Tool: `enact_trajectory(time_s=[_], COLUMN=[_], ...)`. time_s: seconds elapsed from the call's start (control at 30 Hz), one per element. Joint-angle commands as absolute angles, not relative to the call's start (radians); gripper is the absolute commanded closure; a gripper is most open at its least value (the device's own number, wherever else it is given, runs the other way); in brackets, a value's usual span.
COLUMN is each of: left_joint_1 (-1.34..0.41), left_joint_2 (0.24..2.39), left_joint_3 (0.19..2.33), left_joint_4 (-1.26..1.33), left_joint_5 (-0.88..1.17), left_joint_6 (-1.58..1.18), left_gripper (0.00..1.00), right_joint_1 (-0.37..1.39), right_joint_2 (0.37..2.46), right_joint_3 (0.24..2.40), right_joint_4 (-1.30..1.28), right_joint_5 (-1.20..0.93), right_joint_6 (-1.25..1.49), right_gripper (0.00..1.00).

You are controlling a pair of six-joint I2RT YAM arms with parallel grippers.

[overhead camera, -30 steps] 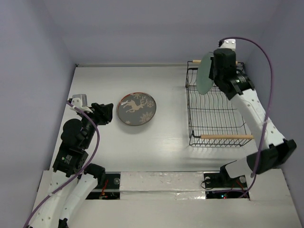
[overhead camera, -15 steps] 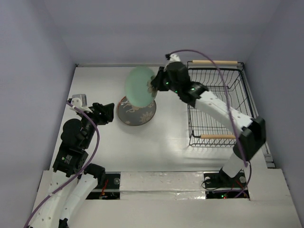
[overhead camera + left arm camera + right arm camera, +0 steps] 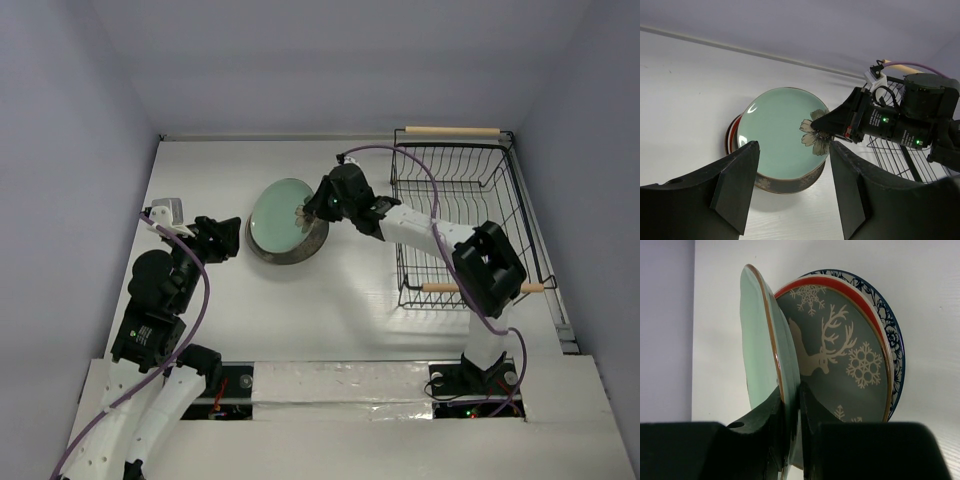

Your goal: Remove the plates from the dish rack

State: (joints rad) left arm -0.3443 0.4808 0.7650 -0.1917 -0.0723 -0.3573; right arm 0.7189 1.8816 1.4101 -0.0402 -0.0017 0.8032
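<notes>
A: Mint-green plate [image 3: 278,216], tilted over the stack [image 3: 305,247] left of the rack [image 3: 455,225]; the right pincer [image 3: 789,407] clamps its rim. From above it hides most of the stack.
B: Beneath it?
A: A deer plate [image 3: 840,365]; lower ones show only red and blue-patterned rims.
B: The left pincer [image 3: 792,185]?
A: Spread wide, holding nothing, near the stack's left edge. White table [image 3: 350,300] shows between stack and rack.

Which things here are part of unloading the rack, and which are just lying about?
Part of the job:
green plate, tilted, in the right fingers
stack of plates under it
dish rack, no plates seen in it

Not in use:
left fingers, open, off to the side
purple cables
</notes>
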Motion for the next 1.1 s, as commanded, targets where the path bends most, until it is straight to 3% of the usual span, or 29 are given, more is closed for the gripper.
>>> enact_trajectory(time_s=[0.0, 0.3, 0.4, 0.43, 0.67, 0.93, 1.0, 1.07], left_joint_1=[-0.336, -0.336, -0.336, -0.336, -0.327, -0.327, -0.327, -0.327], left_joint_2=[0.486, 0.486, 0.485, 0.485, 0.483, 0.48, 0.482, 0.482], left_joint_3=[0.758, 0.758, 0.758, 0.758, 0.758, 0.759, 0.759, 0.761], left_joint_4=[-0.15, -0.15, -0.152, -0.153, -0.15, -0.156, -0.155, -0.156], left_joint_5=[-0.066, -0.066, -0.067, -0.067, -0.069, -0.069, -0.069, -0.069], left_joint_6=[-0.353, -0.354, -0.354, -0.354, -0.351, -0.351, -0.35, -0.348], left_gripper=[0.45, 0.45, 0.45, 0.45, 0.44, 0.44, 0.43, 0.42], right_joint_1=[0.721, 0.721, 0.721, 0.73, 0.77, 0.788, 0.799, 0.81], right_joint_2=[1.859, 1.873, 1.859, 1.849, 1.839, 1.792, 1.75, 1.674], right_joint_3=[1.388, 1.287, 1.29, 1.299, 1.411, 1.437, 1.425, 1.405], right_joint_4=[0.213, 0.241, 0.172, 0.125, -0.15, -0.305, -0.304, -0.298], right_joint_5=[-0.043, -0.044, -0.006, 0.0, 0.208, 0.371, 0.379, 0.39], right_joint_6=[0.911, 0.936, 0.901, 0.869, 0.701, 0.603, 0.595, 0.577], right_gripper=[1.0, 0.75, 0.57, 0.43, 0.01, 0.0, 0.04, 0.16])
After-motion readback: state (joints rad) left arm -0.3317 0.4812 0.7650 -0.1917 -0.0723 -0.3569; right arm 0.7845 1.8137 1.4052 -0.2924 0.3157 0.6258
